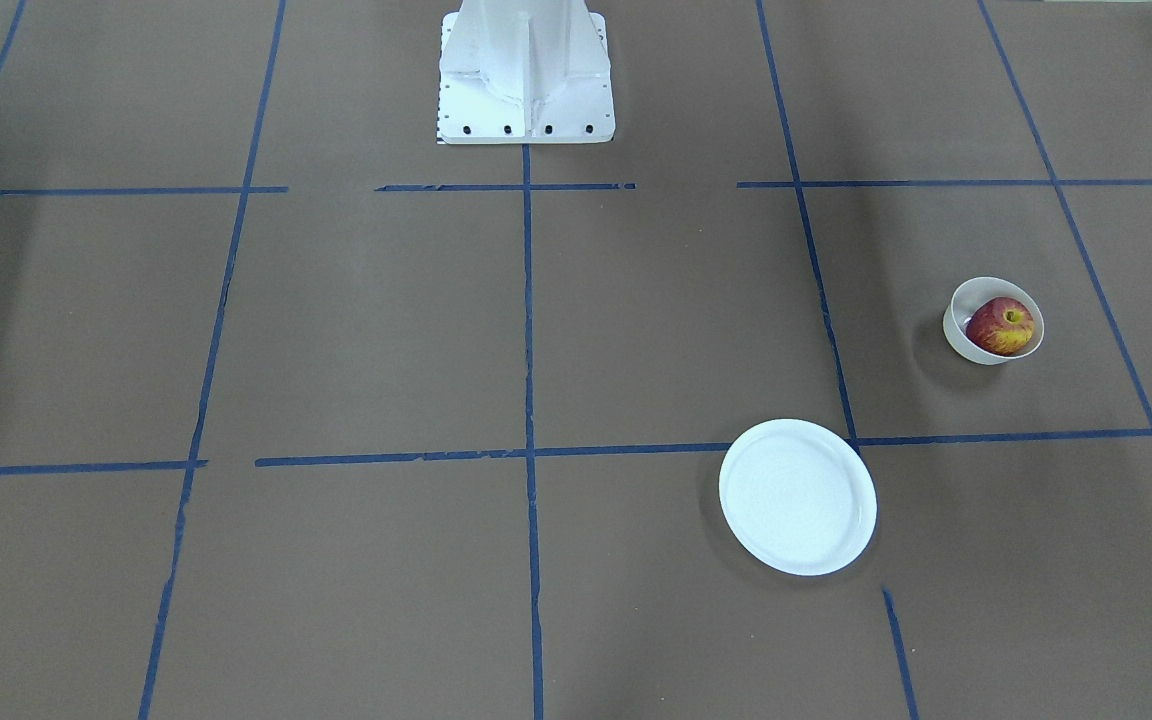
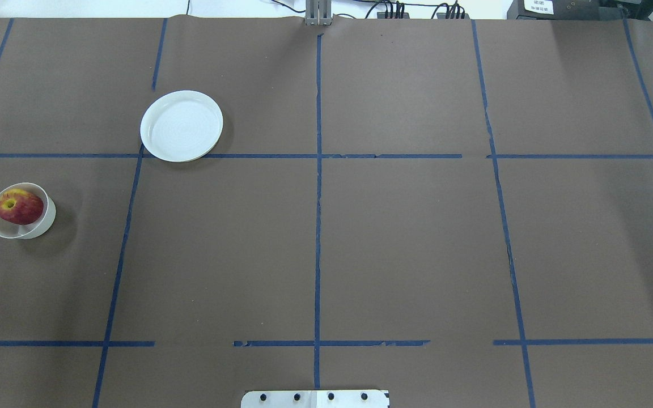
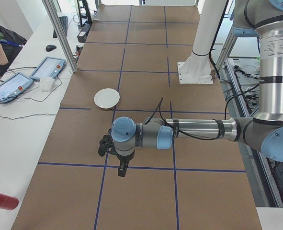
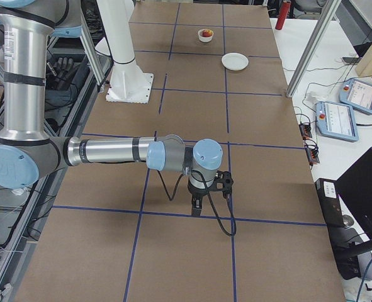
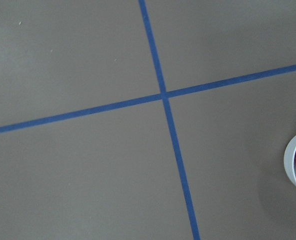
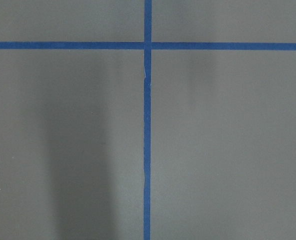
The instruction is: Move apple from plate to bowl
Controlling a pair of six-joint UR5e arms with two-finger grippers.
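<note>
**A:** Where is the apple (image 1: 1002, 327)?

**B:** It lies inside the bowl (image 1: 954, 335), at the right of the front-facing view just above mid-height. The plate (image 1: 798, 497) sits bare, below and to the left of it and well apart. Judging by that, the move looks done.

**A:** How would the apple handle if it had to be picked up?

**B:** I'd judge it firm, of modest weight, and smooth-skinned, so it is round enough to roll out of a shallow grip. The best hold is across its widest girth, from above. The bowl is barely wider than the fruit, so fingers have little room down the sides. Its thin walls look light enough to shift on the counter (image 1: 386, 330).

**A:** And the pincers?

**B:** The left pincer (image 3: 122, 170) shows only in the left side view, at lower centre, pointing down at the counter. I cannot tell how wide it stands, but it holds nothing. Its wrist camera catches the bowl and a sliver of apple at the right edge, low down, so it hangs beside the bowl rather than over it.

**A:** The other one?

**B:** The right pincer (image 4: 196, 207) is low in the middle of the right side view, and the bowl is far off at the top. Its opening can't be judged either.
</note>
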